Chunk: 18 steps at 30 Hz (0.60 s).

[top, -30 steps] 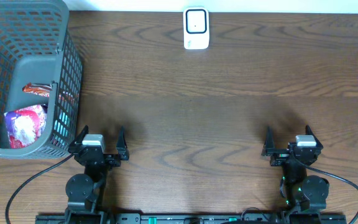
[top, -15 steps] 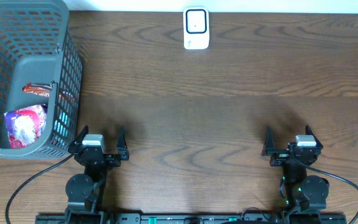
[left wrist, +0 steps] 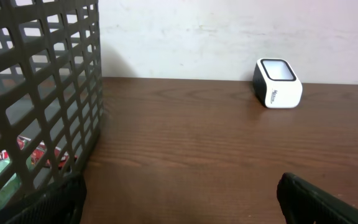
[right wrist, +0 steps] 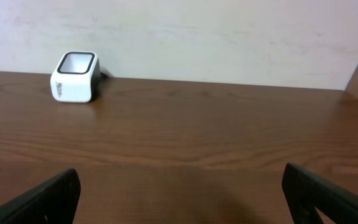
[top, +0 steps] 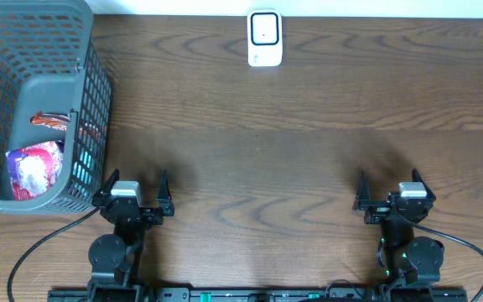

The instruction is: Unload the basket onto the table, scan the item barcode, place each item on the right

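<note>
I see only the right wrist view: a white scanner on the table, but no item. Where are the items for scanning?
Observer: In a grey mesh basket on the left side of the table, seen from overhead.
Operator: What lies inside it?
Observer: A pink-and-white packet, and behind it a red-brown wrapper.
Operator: Is the left arm near?
Observer: Yes. The left gripper stands open, with nothing in it, close by the basket's near right corner.

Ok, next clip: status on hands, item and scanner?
Left hand open, empty; right hand open, empty. Packets in basket, none picked. Scanner at far side, nothing blocking it.
</note>
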### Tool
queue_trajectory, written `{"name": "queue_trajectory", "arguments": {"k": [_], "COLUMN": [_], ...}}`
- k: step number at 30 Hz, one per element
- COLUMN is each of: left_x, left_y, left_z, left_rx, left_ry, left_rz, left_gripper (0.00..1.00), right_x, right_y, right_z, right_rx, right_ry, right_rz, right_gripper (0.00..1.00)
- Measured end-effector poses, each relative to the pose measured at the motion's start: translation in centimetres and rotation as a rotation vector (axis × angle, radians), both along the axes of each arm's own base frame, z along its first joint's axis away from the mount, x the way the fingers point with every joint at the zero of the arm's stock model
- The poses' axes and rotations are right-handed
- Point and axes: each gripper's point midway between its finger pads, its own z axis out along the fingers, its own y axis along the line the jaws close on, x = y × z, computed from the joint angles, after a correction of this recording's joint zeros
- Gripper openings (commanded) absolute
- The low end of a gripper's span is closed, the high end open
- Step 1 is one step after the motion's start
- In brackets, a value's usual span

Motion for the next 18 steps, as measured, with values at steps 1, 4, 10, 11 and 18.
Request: {"name": "queue_trajectory", "arguments": {"k": [1,4,10,11,18], "left_x": [0.0,0.0,0.0,0.0,-0.5], "left_y": [0.0,0.0,0.0,0.0,-3.6], "left_z": [0.0,0.0,0.0,0.0,3.8], "left_rx": [0.0,0.0,0.0,-0.003,-0.099], "left_ry": [0.0,0.0,0.0,-0.001,-0.154], "left_rz": [0.0,0.0,0.0,-0.002,-0.213], "left_gripper": [0.98,0.98,0.98,0.98,0.98], "right_x": [0.0,0.0,0.0,0.0,0.0], "right_y": [0.0,0.0,0.0,0.0,0.0], "right_z": [0.0,0.0,0.0,0.0,0.0], "right_rx": [0.0,0.0,0.0,0.0,0.0], "right_ry": [0.0,0.0,0.0,0.0,0.0], "right_rz": [0.0,0.0,0.0,0.0,0.0], "right_gripper": [0.99,0.99,0.99,0.99,0.99]}}
